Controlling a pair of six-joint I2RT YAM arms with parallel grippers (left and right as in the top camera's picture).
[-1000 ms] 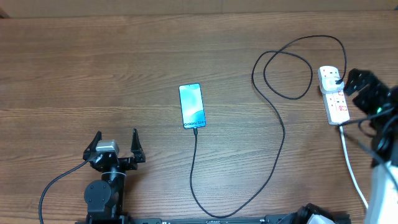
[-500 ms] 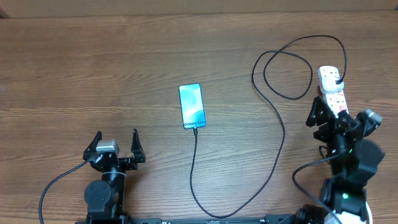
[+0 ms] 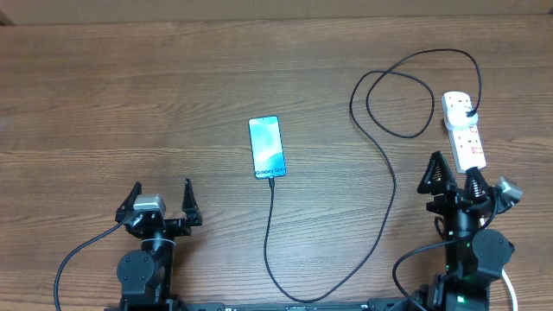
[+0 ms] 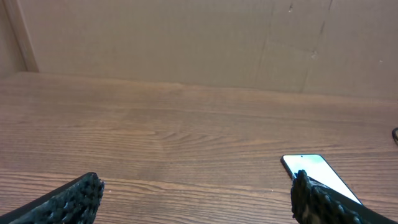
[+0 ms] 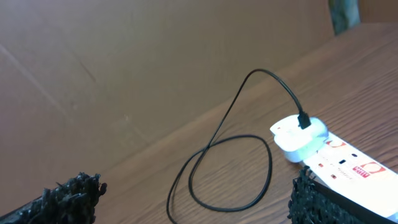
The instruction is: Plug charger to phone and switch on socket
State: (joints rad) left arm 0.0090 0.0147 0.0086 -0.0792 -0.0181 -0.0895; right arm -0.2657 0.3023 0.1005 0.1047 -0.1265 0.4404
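Slim phone (image 3: 267,147) w/ light-blue screen lies flat mid brown wood-grain surface (image 3: 130,86). Thin black charger cable (image 3: 395,177) meets its near edge (tip looks seated, hard to tell), loops to white elongated power-strip socket (image 3: 464,131) far right. Left end effector (image 3: 162,195) and right end effector (image 3: 471,179) gape wide, grasping nothing; right one is near the strip's end.

Soft, even light falls from above, shadows are faint, the phone (image 3: 267,147) glows bright, and both wrist views look sharp.
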